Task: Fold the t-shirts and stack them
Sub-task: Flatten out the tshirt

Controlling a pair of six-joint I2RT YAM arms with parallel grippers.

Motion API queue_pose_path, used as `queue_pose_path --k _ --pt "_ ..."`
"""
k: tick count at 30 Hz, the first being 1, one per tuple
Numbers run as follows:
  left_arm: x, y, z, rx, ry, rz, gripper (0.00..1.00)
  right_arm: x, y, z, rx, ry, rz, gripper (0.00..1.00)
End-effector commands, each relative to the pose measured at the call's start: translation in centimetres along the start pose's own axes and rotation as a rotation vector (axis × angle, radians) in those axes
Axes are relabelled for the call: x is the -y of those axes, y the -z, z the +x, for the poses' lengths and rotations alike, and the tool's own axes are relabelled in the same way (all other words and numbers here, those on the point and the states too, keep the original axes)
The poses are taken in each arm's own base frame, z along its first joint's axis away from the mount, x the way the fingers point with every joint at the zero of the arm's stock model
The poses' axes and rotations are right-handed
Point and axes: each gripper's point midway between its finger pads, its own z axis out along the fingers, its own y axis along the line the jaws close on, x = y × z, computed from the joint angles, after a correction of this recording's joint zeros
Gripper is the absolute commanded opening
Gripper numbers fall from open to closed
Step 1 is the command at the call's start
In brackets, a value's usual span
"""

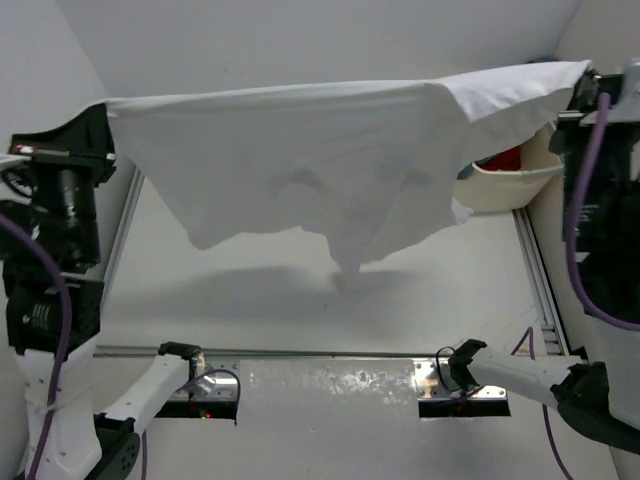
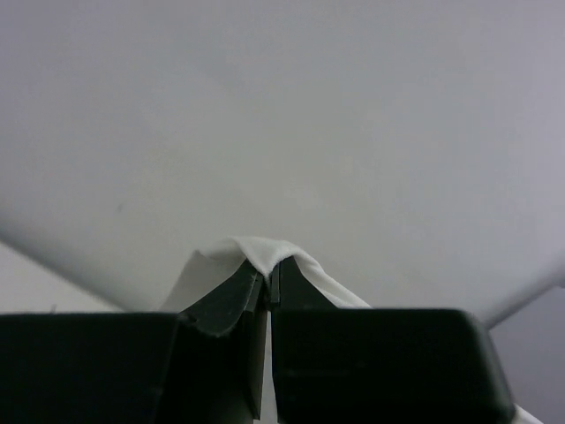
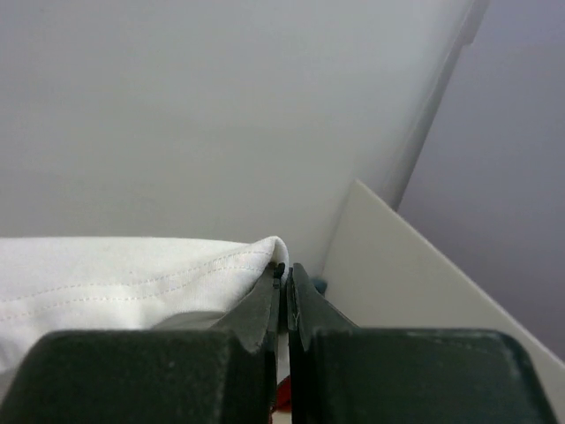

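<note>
Left pincer (image 2: 268,276) and right pincer (image 3: 284,276) each clamped on a white t-shirt (image 1: 320,160) corner, stretched mid-air over desk (image 1: 250,300). Nothing folded or stacked yet; red shirt (image 1: 505,160) sits in basket (image 1: 520,192).

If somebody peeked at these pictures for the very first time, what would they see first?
The big white t-shirt, stretched out in the air above the table like washing on a line. The left hand pinches one end and the right hand the other, both shut on the cloth. Then something red peeking from the cream basket at the far right.
</note>
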Motion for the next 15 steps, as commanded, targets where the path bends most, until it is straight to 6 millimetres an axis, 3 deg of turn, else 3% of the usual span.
queue_pose_path --k 1,5,8,10,13,15 --pt "4.4 3.0 -6.7 0.156 -0.017 0.129 0.00 3.4 1.2 -2.7 0.060 0.046 -0.004 0.00" --pt "7.0 5.1 -9.7 0.212 -0.006 0.216 0.00 4.7 2.2 -4.6 0.123 0.015 -0.038 0.00" --pt "7.9 5.4 -10.6 0.237 0.003 0.248 0.00 4.5 2.1 -4.3 0.118 0.039 -0.033 0.00" --pt "7.8 4.5 -10.1 0.228 0.000 0.238 0.00 3.6 1.5 -3.5 0.108 0.068 -0.017 0.00" --pt "6.4 1.1 -7.9 0.190 -0.039 0.150 0.00 1.3 -0.4 -1.5 0.047 0.132 0.021 0.00" --pt "4.4 -2.1 -5.1 0.144 -0.078 0.062 0.00 -1.7 -2.1 1.4 -0.034 0.186 0.062 0.00"
